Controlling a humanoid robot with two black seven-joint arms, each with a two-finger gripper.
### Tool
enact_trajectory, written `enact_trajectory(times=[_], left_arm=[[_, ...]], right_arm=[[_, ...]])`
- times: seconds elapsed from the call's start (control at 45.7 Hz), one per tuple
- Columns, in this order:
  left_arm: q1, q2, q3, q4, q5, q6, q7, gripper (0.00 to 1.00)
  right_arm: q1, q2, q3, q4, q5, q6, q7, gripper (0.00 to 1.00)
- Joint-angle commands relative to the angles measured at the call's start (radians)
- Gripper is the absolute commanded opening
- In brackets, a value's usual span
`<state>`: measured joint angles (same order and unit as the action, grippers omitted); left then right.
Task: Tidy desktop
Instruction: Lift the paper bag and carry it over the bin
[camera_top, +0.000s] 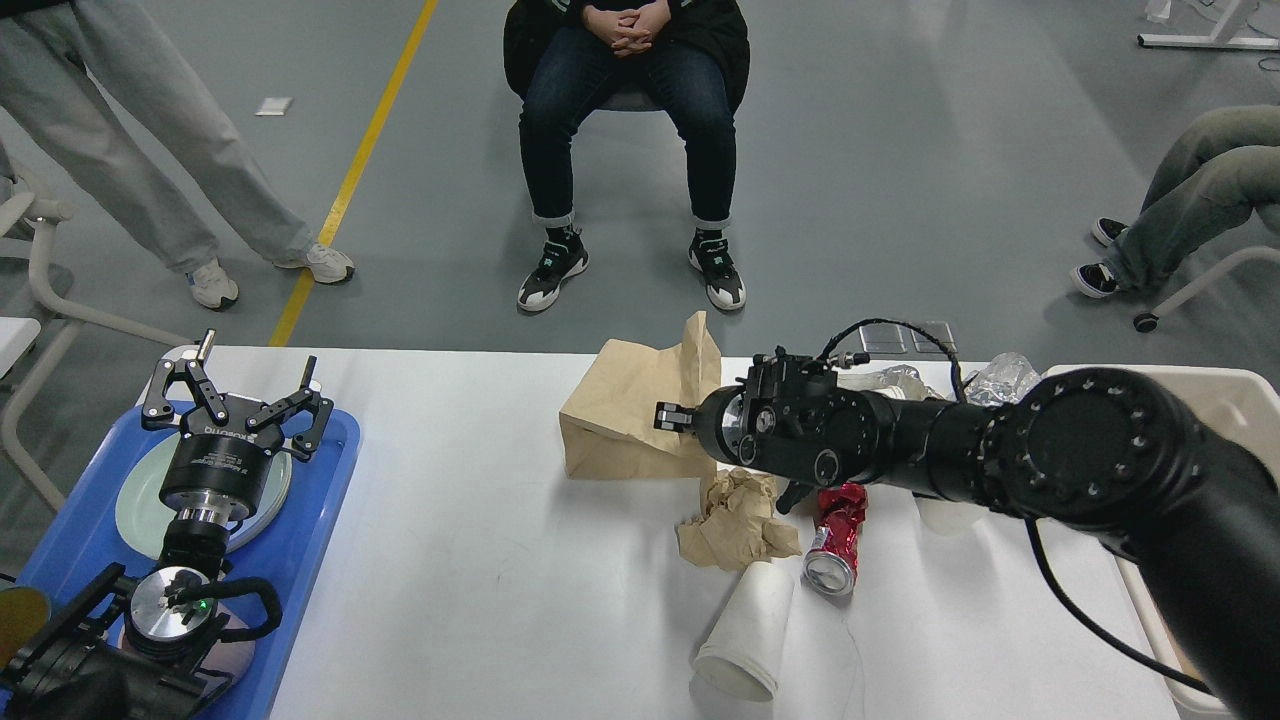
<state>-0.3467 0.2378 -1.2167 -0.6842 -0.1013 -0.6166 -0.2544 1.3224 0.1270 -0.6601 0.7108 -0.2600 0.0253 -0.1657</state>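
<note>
Right gripper: the black two-finger right gripper (672, 415) is clenched on the brown paper bag (632, 420), which it holds by its right edge, with the bag's base low over the surface.
Left gripper: the black two-finger left gripper (236, 397) hangs released, fingers spread, above a pale round plate (135, 505) in the blue plastic tray (310, 540).
Litter near the right arm: a crumpled wad of brown paper (738, 520) lies just below the bag; a crushed red metal can (836, 535) lies just beside it; a white paper cup (745, 632) lies on its side, touching the wad's lower edge.
Far right: crumpled silver foil (1005, 376) sits behind the arm, next to the beige plastic bin (1240, 385).
Surface: the large white matte desktop (480, 560) fills the lower half of the view, tray at its left end, bin at its right.
Room: grey floor (900, 180) with a yellow line (350, 180); one seated person in dark jeans (625, 120) faces the desk, and other people's legs show at the left and right edges.
</note>
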Motion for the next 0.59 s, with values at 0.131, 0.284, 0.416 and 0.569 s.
enact_trajectory(times=[0.131, 0.284, 0.416, 0.569], left_arm=[[0.0, 0.0, 0.0, 0.0, 0.0, 0.0, 0.0, 0.96], [0.0, 0.0, 0.0, 0.0, 0.0, 0.0, 0.0, 0.96], [0.0, 0.0, 0.0, 0.0, 0.0, 0.0, 0.0, 0.96], [0.0, 0.0, -0.001, 0.0, 0.0, 0.0, 0.0, 0.96]], right_arm=[[0.279, -0.148, -0.036, 0.28, 0.122, 0.119, -0.005, 0.0], [0.57, -0.221, -0.197, 0.535, 0.172, 0.131, -0.018, 0.0], [0.8, -0.273, -0.332, 0.688, 0.203, 0.283, -0.015, 0.0], [1.007, -0.333, -0.446, 0.794, 0.203, 0.456, -0.012, 0.0]])
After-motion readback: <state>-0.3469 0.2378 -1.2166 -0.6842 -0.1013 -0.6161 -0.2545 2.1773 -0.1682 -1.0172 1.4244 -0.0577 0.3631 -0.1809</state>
